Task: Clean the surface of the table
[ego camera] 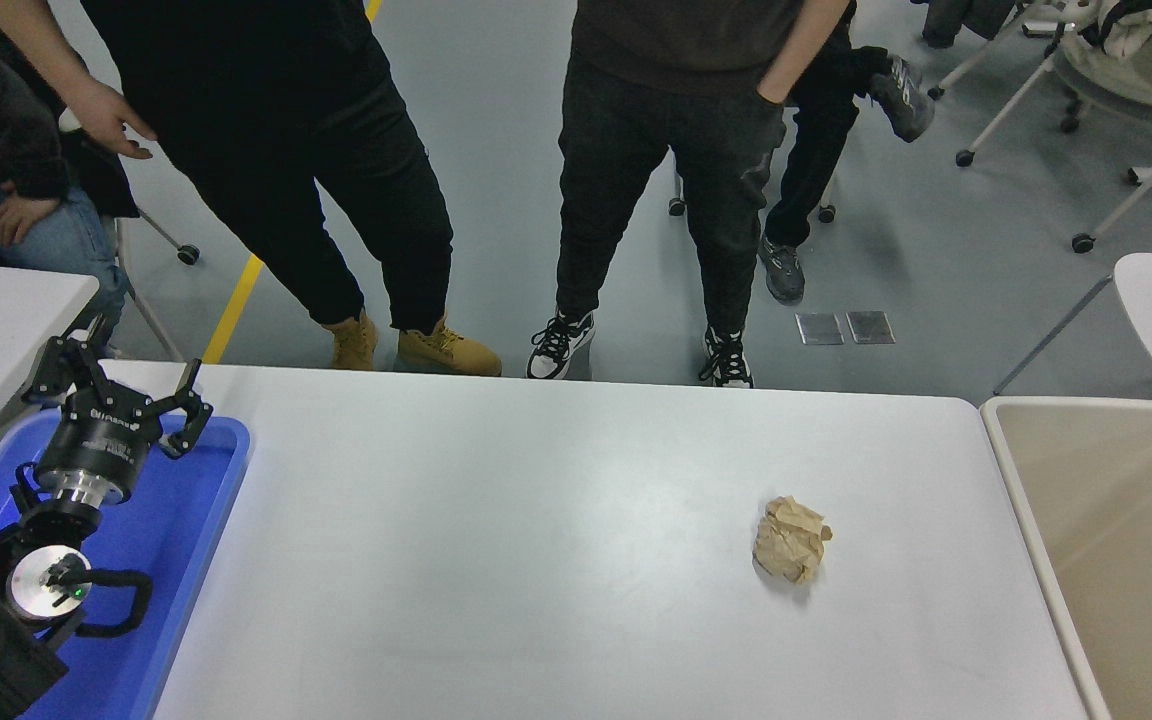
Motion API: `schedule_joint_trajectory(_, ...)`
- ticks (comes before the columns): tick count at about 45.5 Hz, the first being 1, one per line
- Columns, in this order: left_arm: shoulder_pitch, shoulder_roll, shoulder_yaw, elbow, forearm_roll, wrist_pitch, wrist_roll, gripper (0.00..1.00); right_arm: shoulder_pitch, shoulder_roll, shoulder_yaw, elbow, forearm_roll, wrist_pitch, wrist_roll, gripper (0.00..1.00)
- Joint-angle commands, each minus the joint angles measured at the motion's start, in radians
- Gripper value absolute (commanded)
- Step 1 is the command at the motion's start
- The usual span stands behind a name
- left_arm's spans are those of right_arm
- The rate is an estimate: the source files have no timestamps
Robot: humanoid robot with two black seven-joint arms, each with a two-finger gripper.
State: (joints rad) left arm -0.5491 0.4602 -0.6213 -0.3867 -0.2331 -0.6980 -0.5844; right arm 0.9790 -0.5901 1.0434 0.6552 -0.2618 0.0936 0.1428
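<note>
Blue plastic tray (186, 530) sits at the table's left end, with the left gripper (116, 385) parked above it, fingers spread open. The white table surface (536, 560) fills the middle; a crumpled brown paper ball (791, 540) lies right of centre. A beige bin (1116, 540) stands at the right edge.

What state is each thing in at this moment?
Table surface: one piece of litter on it.
Brown paper ball: crumpled, lying loose, untouched.
Beige bin: open-topped, at the table's right end.
Blue tray: at the table's left end.
Left hand: open, over the tray.
</note>
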Motion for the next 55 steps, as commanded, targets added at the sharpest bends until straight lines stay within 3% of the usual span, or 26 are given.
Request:
schedule_joint_trajectory(1, 0.000, 0.000, 0.000, 0.000, 0.000, 0.000, 0.000, 1.00, -0.143, 0.096, 0.150, 0.100, -0.001, 0.023, 0.001, 0.99)
schedule_joint_trajectory(25, 0.000, 0.000, 0.000, 0.000, 0.000, 0.000, 0.000, 1.00, -0.355, 0.227, 0.215, 0.096, -0.001, 0.040, 0.000, 0.99)
schedule_joint_trajectory(55, 0.000, 0.000, 0.000, 0.000, 0.000, 0.000, 0.000, 1.00, -0.413, 0.227, 0.215, 0.093, -0.014, 0.061, 0.012, 0.99)
